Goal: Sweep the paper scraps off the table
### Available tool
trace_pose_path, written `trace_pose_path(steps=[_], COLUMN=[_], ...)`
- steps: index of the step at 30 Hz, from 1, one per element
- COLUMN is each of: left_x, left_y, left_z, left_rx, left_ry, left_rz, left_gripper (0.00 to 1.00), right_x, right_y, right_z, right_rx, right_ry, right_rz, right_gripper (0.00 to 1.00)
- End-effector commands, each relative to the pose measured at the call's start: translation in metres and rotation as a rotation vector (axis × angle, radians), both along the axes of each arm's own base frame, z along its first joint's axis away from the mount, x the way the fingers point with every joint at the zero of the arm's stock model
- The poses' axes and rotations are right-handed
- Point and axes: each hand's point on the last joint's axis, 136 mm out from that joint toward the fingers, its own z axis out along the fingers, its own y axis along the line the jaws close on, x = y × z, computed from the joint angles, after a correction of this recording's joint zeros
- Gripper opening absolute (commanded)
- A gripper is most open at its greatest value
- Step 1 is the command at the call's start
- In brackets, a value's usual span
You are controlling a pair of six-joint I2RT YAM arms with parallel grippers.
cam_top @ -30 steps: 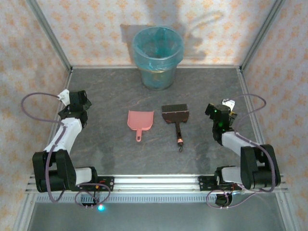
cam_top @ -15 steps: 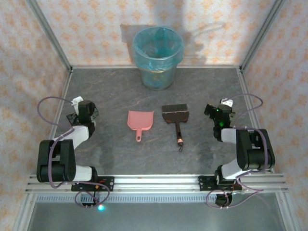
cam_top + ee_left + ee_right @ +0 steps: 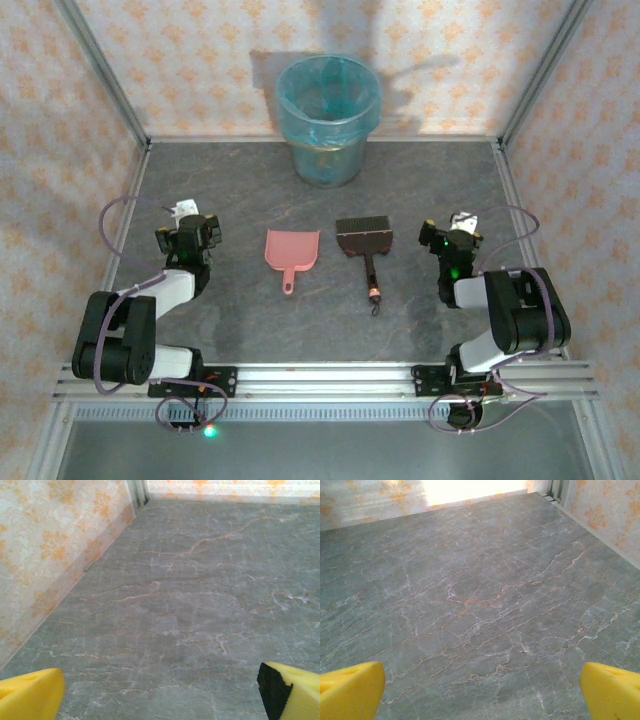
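Paper scraps are what the task is after, but where they lie I cannot tell from these views. What can be placed is the tooling on the grey marbled counter (image 3: 440, 180), so take the pink dustpan (image 3: 292, 250) as the mark. It lies flat near the middle of the counter. Its long axis runs far to near, with the mouth toward the back wall and the handle toward the arm bases. Just right of the dustpan lies the brush (image 3: 365, 245), parallel to it, bristle head far and handle near. Well beyond the dustpan, against the back wall, stands the blue-lined bin (image 3: 328, 118). The left hand (image 3: 188, 235) sits left of the dustpan, about level with it, and is the nearer one to it. The right hand (image 3: 448, 243) sits right of the dustpan, past the brush, and is the nearer one to that. Both hands are spread wide with nothing between their yellow fingertips (image 3: 30, 697). In my judgement each arm should reach inward for the handle on its own side, and those handles point back toward the bases.
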Motion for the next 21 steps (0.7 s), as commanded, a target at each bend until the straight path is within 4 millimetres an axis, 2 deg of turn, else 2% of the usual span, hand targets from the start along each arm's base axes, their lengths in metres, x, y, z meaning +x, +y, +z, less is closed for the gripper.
trace_pose_path(steps=[1,7,10,15,18,21], left_x=[-0.004,-0.004,0.001,0.000,0.002,0.003], left_y=[0.008,-0.002,-0.013,-0.013,-0.022,-0.027], left_z=[0.011,0.012,0.010,0.010,0.012,0.013], left_rx=[0.040,0.040,0.059,0.063,0.058,0.011], left_ry=[-0.039,-0.048,-0.026,-0.025,-0.021,-0.078], left_rz=[0.046,-0.005,-0.049,-0.045,-0.067,-0.072], left_gripper=[1.00,1.00,1.00,1.00,1.00,1.00], right_x=[0.006,0.008,0.010,0.013,0.012,0.012], right_y=[-0.004,-0.001,0.001,0.002,0.002,0.002], right_z=[0.011,0.010,0.009,0.008,0.007,0.008], right_rx=[-0.029,-0.031,-0.035,-0.035,-0.035,-0.036], right_ry=[-0.037,-0.029,-0.014,0.001,0.002,0.002], right_rz=[-0.026,-0.008,0.005,0.008,0.008,0.008], right_gripper=[0.99,0.99,0.99,0.99,0.99,0.99])
